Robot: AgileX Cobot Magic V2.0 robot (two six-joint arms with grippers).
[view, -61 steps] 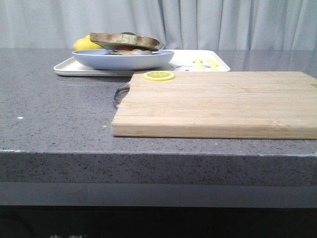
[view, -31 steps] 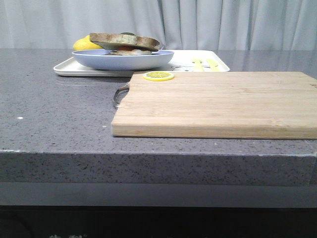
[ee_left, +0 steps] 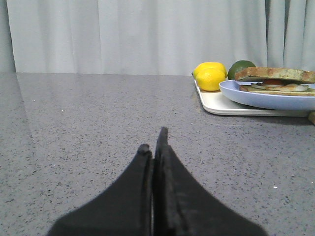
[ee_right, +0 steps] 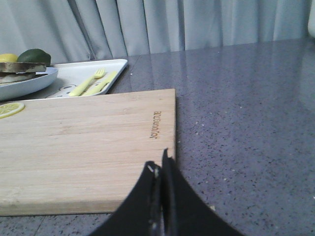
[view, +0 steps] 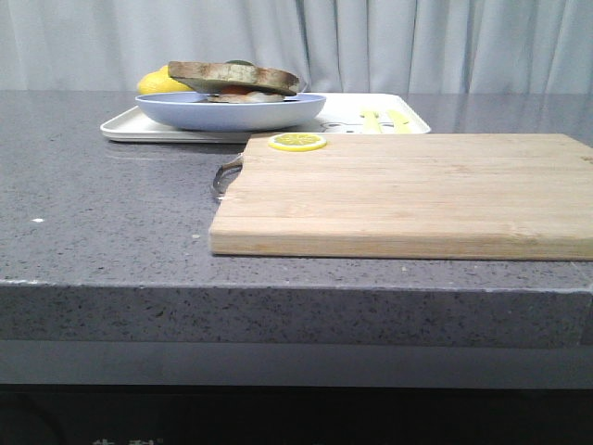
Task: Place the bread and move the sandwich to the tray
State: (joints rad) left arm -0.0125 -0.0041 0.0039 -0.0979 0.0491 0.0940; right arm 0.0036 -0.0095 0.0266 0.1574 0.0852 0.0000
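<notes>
The sandwich (view: 236, 83), made of brown-crusted toast slices with a filling that shows white and a little red at the edge, lies in the round light-blue plate (view: 232, 111), and this plate stands on the flat white rectangular tray (view: 380, 125) at the far left part of the grey speckled stone counter (view: 102, 213). The top bread slice (ee_left: 275, 74) sits tilted on the filling, so I judge the stack is light, soft and loose: a squeeze on the toast could press it flat or push the top slice off. The plate looks stiff and smooth, perhaps slippery, and its thin rim seems the better place to take hold, on the side that faces the arm. Behind the plate I see a yellow lemon (ee_left: 210, 76) and a dark green round fruit (ee_left: 241, 67). In front of the tray lies a pale wooden cutting board (view: 408, 190) with one thin lemon slice (view: 297, 142) near its far corner. The left gripper (ee_left: 153, 147) has its fingers pressed together, holds nothing and hangs low over bare counter, well apart from the tray. The right gripper (ee_right: 160, 167) is likewise pressed together and empty, above the near edge of the board.
</notes>
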